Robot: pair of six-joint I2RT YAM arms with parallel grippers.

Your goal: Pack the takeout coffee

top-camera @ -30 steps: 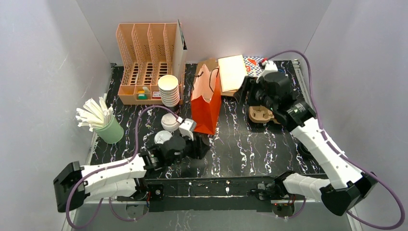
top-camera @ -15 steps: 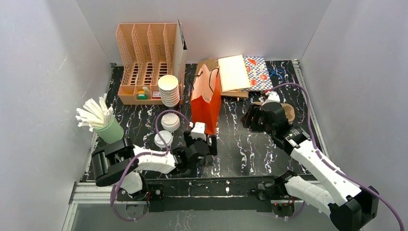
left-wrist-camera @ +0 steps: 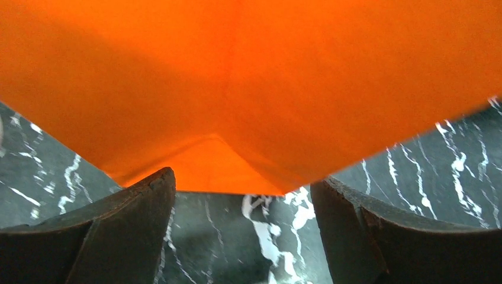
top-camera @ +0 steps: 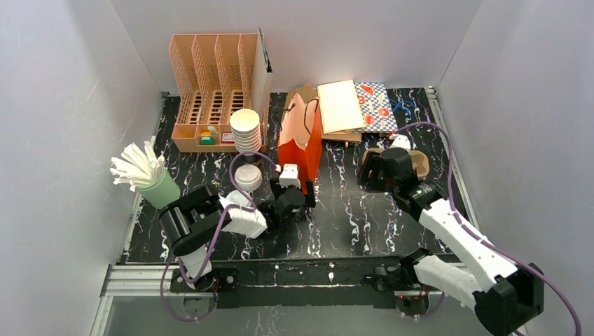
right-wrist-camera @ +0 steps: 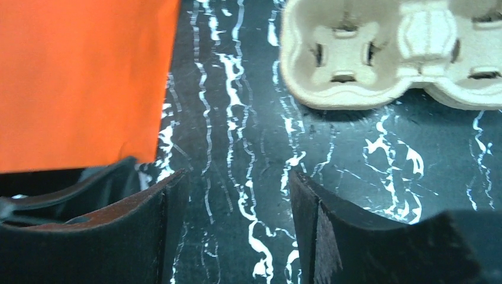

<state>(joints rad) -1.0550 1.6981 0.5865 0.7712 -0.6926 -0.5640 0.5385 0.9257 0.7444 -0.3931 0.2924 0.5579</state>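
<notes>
An upright orange paper bag (top-camera: 300,143) stands mid-table. My left gripper (top-camera: 302,201) is open and empty at the bag's near bottom corner. In the left wrist view, the gripper (left-wrist-camera: 243,236) sits low on the table and the bag (left-wrist-camera: 248,89) fills the view just ahead of the fingertips. My right gripper (top-camera: 366,173) is open and empty, right of the bag. The right wrist view shows the gripper (right-wrist-camera: 237,225) over bare table, the bag (right-wrist-camera: 83,77) at its left. A white-lidded cup (top-camera: 247,177) stands left of the bag. The black-lidded cup is out of view.
A cardboard cup carrier (top-camera: 420,163) lies under the right arm and shows empty in the right wrist view (right-wrist-camera: 391,53). A stack of lidless white cups (top-camera: 245,131), a peach rack (top-camera: 210,91), a green holder of white sticks (top-camera: 160,189) and flat boxes (top-camera: 350,105) stand around.
My left arm has swung forward and right, bringing its gripper to the bag's base. My right arm has drawn back from the rear boxes to the table beside the carrier.
</notes>
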